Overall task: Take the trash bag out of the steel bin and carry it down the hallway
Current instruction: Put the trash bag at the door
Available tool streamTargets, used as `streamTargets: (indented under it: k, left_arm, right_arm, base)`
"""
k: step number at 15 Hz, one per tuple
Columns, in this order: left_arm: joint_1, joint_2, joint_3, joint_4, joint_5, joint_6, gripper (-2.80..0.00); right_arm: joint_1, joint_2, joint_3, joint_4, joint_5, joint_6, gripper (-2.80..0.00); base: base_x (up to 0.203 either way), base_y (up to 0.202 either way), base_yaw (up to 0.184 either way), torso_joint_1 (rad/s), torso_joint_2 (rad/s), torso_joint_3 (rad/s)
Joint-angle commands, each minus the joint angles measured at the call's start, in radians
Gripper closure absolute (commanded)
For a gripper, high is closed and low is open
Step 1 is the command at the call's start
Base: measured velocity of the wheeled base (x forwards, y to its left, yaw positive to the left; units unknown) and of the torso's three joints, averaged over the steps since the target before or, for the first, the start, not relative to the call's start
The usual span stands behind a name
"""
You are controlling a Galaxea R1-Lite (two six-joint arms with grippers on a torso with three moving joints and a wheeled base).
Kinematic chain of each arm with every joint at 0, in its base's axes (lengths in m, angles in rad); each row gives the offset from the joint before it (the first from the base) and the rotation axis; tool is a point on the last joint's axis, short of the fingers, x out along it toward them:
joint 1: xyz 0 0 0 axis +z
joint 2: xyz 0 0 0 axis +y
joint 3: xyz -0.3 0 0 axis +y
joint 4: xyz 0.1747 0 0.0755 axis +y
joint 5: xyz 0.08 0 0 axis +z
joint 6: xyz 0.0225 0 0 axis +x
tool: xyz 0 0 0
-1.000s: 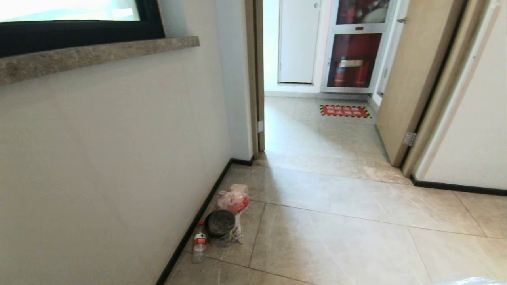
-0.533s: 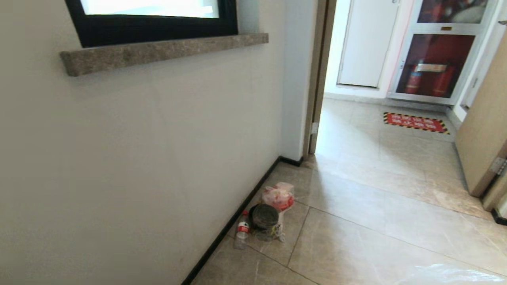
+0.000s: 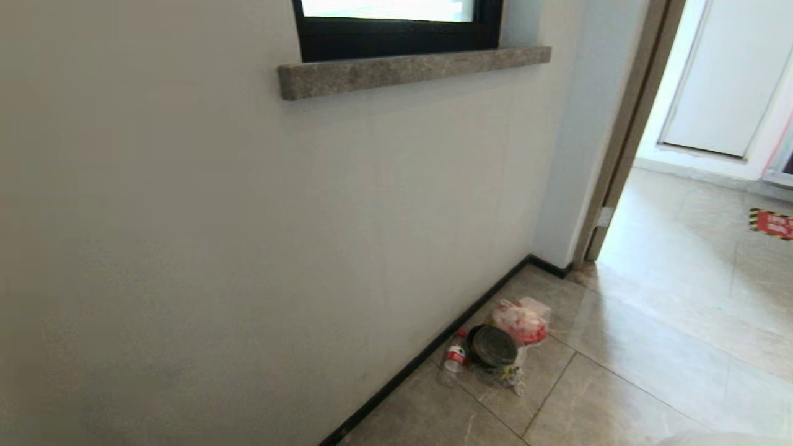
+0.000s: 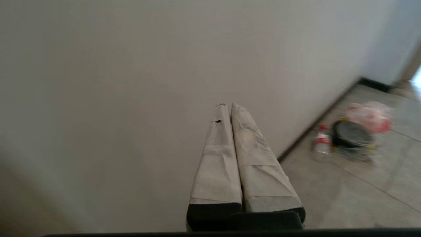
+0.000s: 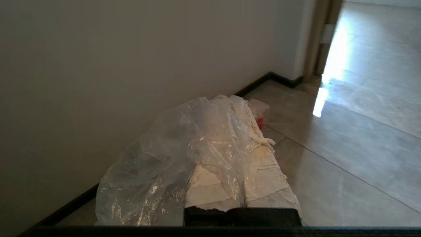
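1. The right gripper (image 5: 245,131) is clenched on the trash bag (image 5: 171,158). The clear, wrinkled plastic drapes over its taped fingers (image 5: 263,171) and hangs to one side.
2. In the head view only a pale edge of the bag (image 3: 718,440) shows, at about 5 o'clock at the frame's bottom.
3. The left gripper (image 4: 228,107) is empty, its taped fingers (image 4: 217,158) pressed together, pointing at the white wall (image 4: 131,82).
4. A small heap of rubbish (image 3: 495,350) lies on the hallway floor (image 3: 650,384) at about 5 o'clock, against the black baseboard (image 3: 427,365): a dark round lid or tin, a red-and-white bag and a small bottle (image 3: 455,358) with a red label.
5. A stone sill (image 3: 409,71) juts from the wall at 12 o'clock under a black window frame.
6. An open doorway (image 3: 626,142) stands at 2 o'clock.
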Motion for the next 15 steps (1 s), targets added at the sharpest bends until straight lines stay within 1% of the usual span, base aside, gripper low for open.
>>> streamTargets:
  k: [1,15]
  left_arm:
    - [0.001,0.000,0.002,0.000,0.000,0.000,0.00]
    - [0.001,0.000,0.003,0.000,0.000,0.000,0.00]
  right_arm:
    - [0.000,0.000,0.002,-0.001,0.000,0.000,0.00]
    - [0.000,0.000,0.002,-0.001,0.000,0.002,0.00]
  base:
    - [0.000,-0.013,0.176,0.005,0.00,0.004]
    - [0.000,-0.009,0.173,0.002,0.00,0.003]
